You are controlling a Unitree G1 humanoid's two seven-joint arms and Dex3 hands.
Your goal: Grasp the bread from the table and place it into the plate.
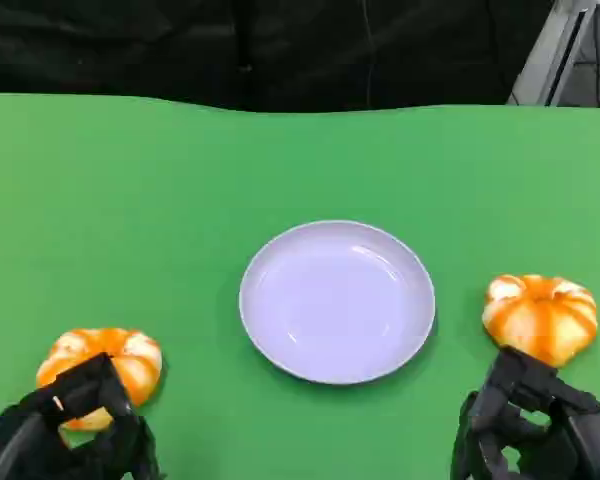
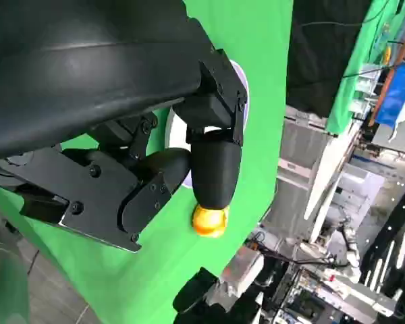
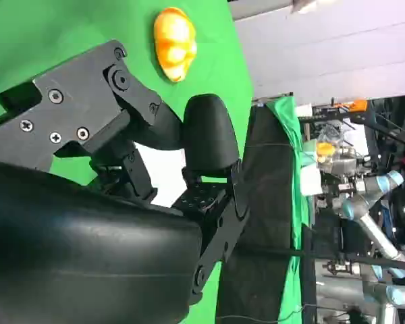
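Between two breads — left bread (image 1: 105, 360), right bread (image 1: 540, 315) — sits an empty plate (image 1: 337, 300).

No text, label, brand, number or sign can be read in any of the views.
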